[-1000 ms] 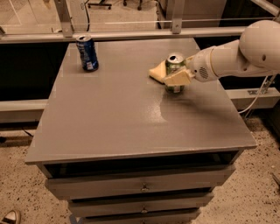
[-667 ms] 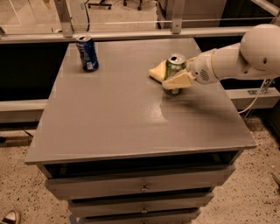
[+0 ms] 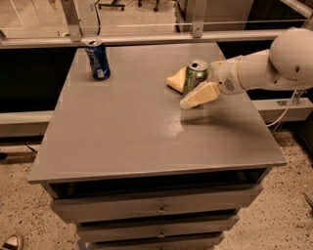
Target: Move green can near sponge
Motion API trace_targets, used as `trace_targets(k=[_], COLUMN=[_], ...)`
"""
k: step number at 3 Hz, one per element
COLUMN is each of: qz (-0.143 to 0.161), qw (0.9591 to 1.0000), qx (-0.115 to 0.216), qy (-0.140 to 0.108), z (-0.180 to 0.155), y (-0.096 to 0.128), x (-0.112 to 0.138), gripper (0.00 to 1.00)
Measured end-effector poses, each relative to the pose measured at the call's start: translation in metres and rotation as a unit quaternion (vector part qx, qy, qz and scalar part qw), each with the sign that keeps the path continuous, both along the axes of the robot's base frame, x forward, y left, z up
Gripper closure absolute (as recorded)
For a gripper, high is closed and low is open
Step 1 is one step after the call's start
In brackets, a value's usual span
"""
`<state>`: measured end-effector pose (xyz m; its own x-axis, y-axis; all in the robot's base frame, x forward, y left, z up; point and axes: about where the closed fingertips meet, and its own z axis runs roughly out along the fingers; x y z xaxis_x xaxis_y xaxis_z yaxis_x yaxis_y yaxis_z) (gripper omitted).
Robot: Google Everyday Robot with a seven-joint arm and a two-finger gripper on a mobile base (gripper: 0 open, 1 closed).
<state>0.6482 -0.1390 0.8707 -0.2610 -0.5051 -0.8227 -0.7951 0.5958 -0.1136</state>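
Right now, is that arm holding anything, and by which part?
Cannot tell: the gripper is at the lower half of the green can, beside the sponge.

Likely a lab or office: grey drawer bench (image 3: pixel 146 141), speckled floor (image 3: pixel 19 205), metal rail (image 3: pixel 146 38), chair castors (image 3: pixel 115 5). The tool (image 3: pixel 195 93) hangs over the bench's right side.

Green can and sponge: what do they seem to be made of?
Green can: likely aluminium, glossy green with a silver top. Sponge: probably soft foam, pale yellow and matt. The end effector is at the can, beside the sponge.
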Motion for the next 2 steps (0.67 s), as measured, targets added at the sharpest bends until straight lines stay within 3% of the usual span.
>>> trace_targets(k=[1, 2], qz=[0.009, 0.015], qw=[0.9999, 0.9993], qx=[-0.002, 0.009], qy=[-0.011, -0.034], z=[0.008, 0.028], y=[-0.029, -0.094], x=[-0.020, -0.068], gripper=[0.00, 0.00])
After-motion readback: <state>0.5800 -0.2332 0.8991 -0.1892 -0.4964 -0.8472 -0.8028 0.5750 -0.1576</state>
